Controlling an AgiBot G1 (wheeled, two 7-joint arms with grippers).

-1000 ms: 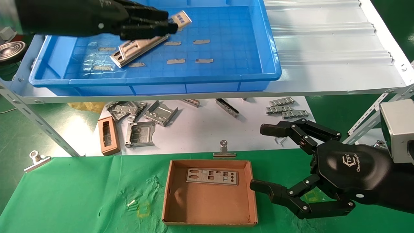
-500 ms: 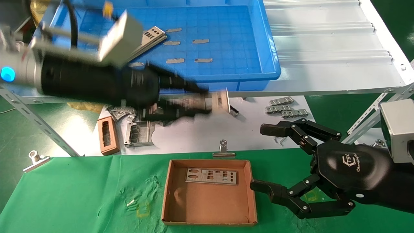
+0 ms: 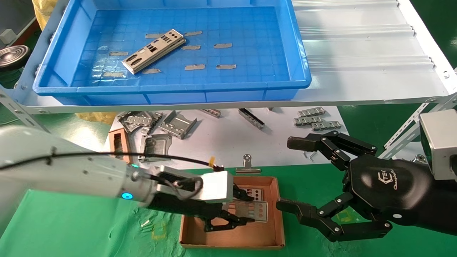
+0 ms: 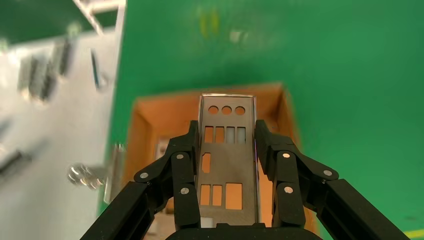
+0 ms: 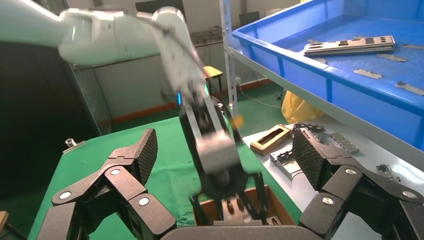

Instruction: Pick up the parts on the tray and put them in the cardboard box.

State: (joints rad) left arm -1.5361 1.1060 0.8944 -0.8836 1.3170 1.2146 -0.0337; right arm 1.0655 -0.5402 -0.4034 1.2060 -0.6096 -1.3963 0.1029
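Left gripper now over cardboard box, jaws clamping part; right gripper parked, jaws apart

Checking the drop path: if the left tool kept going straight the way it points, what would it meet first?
Probably the cardboard box wall; the left tool points that way, holding a plate over it.

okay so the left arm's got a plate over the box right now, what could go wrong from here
1. The left gripper grips the thin silver punched metal plate only by its long edges above the shallow brown cardboard box; it might slip out early.
2. Another plate already lies in the box, so the new one may land on it and rest crooked.
3. The open right gripper sits close beside the box's wall, so the released plate or left arm could strike it.
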